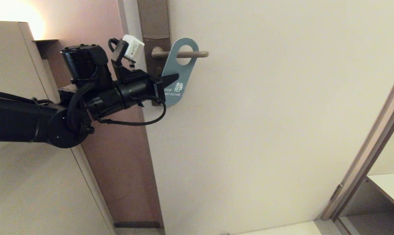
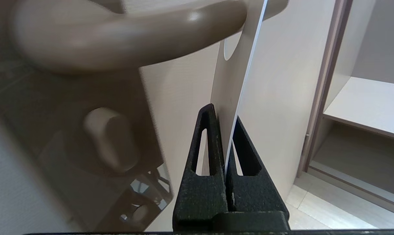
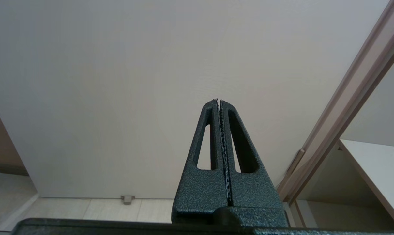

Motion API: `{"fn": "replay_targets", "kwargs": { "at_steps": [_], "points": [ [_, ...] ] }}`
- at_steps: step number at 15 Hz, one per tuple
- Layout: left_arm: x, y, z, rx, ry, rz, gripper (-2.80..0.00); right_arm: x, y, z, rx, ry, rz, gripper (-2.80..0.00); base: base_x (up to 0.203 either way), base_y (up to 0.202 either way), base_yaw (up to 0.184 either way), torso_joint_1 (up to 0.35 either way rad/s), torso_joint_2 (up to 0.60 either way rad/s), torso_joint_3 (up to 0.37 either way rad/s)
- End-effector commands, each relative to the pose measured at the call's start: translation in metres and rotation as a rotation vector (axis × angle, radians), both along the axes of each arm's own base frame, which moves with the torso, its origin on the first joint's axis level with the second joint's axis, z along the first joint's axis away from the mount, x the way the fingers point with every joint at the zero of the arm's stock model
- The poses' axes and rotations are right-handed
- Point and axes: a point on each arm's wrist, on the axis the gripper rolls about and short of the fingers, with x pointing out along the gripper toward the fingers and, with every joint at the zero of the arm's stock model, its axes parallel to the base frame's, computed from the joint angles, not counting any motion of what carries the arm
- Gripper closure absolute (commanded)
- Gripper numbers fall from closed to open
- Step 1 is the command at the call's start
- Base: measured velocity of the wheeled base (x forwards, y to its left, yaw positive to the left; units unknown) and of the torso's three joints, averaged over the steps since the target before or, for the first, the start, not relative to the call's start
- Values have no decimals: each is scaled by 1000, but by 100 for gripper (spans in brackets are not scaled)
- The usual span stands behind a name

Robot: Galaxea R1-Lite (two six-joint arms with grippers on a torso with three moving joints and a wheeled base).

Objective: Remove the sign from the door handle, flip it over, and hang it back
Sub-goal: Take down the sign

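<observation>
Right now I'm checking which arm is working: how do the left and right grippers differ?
The left gripper is shut on the sign, pinching its edge beside the door handle; the right gripper is shut on nothing. The left reaches up to the door; the right hangs back, facing bare door. Both have black triangular jaws.

The right gripper (image 3: 219, 101) is pointing at a broad, plain off-white door panel (image 3: 135, 81), its two black textured fingers (image 3: 203, 156) pressing flat together with nothing between them. A brown-edged door frame (image 3: 350, 104) is slanting past beside the panel, and a pale shelf (image 3: 376, 169) is showing beyond it. A strip of light tiled floor (image 3: 86, 209) is showing under the panel, with a small grey doorstop (image 3: 127, 199) sitting there.
</observation>
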Motion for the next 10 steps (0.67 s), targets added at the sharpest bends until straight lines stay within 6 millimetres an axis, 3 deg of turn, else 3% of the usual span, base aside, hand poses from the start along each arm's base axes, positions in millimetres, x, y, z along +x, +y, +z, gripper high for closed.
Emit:
{"fn": "replay_targets", "kwargs": {
  "at_steps": [1,10],
  "points": [
    [4,-6,-4,2,3,-12,0,0,0,0,-2,1,0,0,0,0,0,0,0,0],
    [25,-22,-15,-2,14,0,0,0,0,0,-1,1,1,0,0,0,0,0,0,0]
  ]
}}
